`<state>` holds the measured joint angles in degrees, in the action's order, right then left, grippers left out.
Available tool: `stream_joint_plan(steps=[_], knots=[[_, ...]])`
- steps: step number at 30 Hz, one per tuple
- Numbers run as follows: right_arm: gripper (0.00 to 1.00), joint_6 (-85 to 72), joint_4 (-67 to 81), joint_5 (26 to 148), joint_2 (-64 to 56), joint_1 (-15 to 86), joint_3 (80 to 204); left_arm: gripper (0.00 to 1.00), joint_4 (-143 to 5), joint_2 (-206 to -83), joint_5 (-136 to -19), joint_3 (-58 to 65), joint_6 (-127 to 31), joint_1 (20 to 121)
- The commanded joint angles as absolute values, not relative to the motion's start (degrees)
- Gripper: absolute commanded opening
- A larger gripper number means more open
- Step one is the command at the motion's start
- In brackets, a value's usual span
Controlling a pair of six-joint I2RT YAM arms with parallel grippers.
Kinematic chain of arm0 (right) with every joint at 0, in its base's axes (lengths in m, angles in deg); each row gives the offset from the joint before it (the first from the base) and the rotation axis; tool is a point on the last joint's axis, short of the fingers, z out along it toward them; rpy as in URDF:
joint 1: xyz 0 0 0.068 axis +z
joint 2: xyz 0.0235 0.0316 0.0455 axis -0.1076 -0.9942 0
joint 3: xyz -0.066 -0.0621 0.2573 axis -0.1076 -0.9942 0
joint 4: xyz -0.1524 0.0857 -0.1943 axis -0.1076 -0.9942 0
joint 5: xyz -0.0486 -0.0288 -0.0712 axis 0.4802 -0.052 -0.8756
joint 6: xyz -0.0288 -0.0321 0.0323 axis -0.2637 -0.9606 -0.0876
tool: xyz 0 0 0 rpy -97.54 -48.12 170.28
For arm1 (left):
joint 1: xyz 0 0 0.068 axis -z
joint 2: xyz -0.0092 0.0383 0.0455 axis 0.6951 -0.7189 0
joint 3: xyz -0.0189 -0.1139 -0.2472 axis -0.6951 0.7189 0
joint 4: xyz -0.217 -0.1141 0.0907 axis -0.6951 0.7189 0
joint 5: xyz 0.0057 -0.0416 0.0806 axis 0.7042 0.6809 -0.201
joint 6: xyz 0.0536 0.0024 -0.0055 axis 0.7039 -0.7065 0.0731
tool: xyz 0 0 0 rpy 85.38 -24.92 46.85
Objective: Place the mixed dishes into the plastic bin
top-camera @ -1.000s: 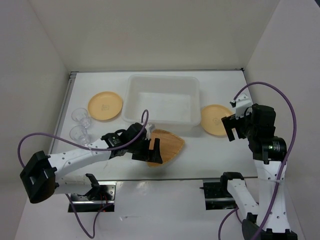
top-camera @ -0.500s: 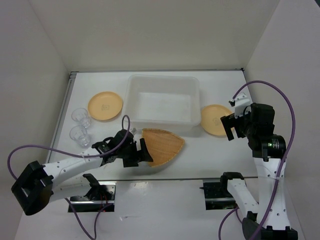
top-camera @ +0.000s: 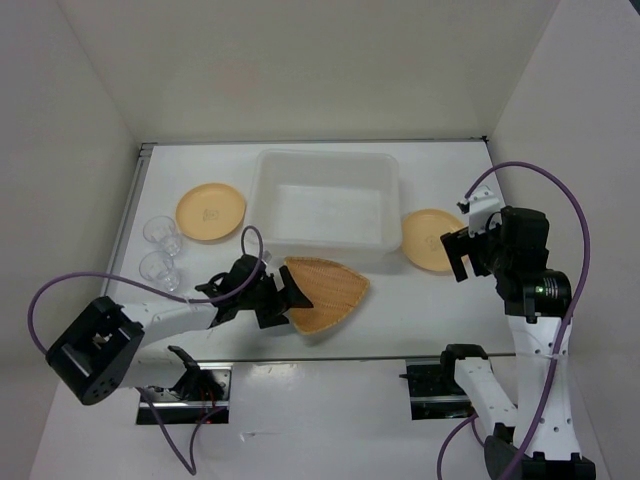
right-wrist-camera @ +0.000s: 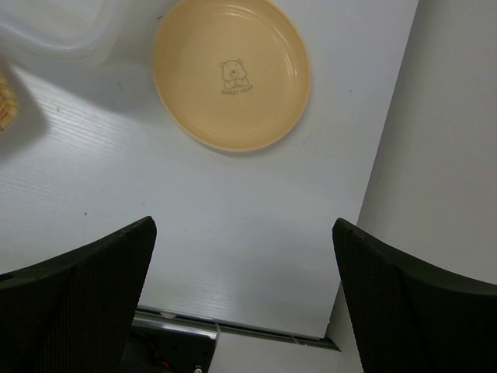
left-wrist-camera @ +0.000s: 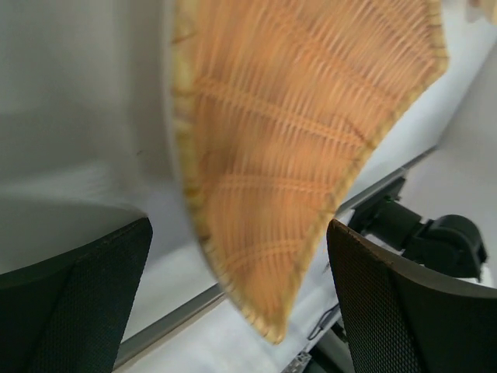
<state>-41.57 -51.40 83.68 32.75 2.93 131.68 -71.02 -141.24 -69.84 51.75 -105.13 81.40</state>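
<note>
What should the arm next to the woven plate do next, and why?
Probably close the left gripper on the woven plate. In the wrist view its jaws stand open on either side of the plate's edge, nothing is gripped yet, and the plate lies on the table outside the plastic bin.

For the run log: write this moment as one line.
left gripper open, woven dish edge between jaws | right gripper open near bear-print plate | bin empty | second plate, two cups left of bin
</note>
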Motion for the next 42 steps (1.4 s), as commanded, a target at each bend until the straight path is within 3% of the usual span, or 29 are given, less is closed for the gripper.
stream_joint_plan(steps=[1,4,8,9,12,13,14,18,25,29,35,42], knots=[[0.98,-42.06,-48.94,84.39,32.64,3.37,131.03,1.00,-79.94,-145.19,-67.80,52.09,-106.58,81.12],[0.98,-42.06,-48.94,84.39,32.64,3.37,131.03,1.00,-83.11,-149.57,-66.65,52.09,-106.58,81.12],[0.98,-42.06,-48.94,84.39,32.64,3.37,131.03,0.81,-84.26,-150.91,-65.34,51.57,-106.58,81.12],[0.98,-42.06,-48.94,84.39,32.64,3.37,131.03,0.65,-83.73,-150.91,-65.33,51.57,-106.58,81.12],[0.98,-42.06,-48.41,84.39,32.64,3.37,130.50,0.32,-81.19,-150.29,-65.33,50.96,-106.58,81.12],[0.98,-42.06,-48.41,84.39,32.11,3.37,130.50,0.10,-79.88,-149.77,-65.85,50.95,-106.58,81.12],[0.98,-42.06,-48.41,84.39,32.11,3.37,130.50,0.01,-77.43,-149.77,-65.86,50.17,-105.89,81.12],[0.98,-40.40,-47.88,82.38,32.81,3.37,129.89,0.00,-66.18,-144.87,-65.86,46.65,-104.57,81.12],[0.98,-35.74,-42.87,76.49,39.31,3.89,128.84,0.00,-39.39,-132.20,-63.14,29.97,-98.77,81.12],[0.98,-31.53,-40.77,71.39,41.77,3.89,128.83,0.00,-38.90,-130.87,-57.61,19.77,-98.06,81.12],[0.98,-29.50,-33.74,70.50,46.25,3.89,128.93,0.00,-35.48,-141.57,-55.05,-0.07,-92.71,78.67],[0.98,-29.41,-25.04,76.29,53.10,3.89,119.70,0.00,-44.96,-158.80,-62.59,-3.72,-98.39,68.56]])
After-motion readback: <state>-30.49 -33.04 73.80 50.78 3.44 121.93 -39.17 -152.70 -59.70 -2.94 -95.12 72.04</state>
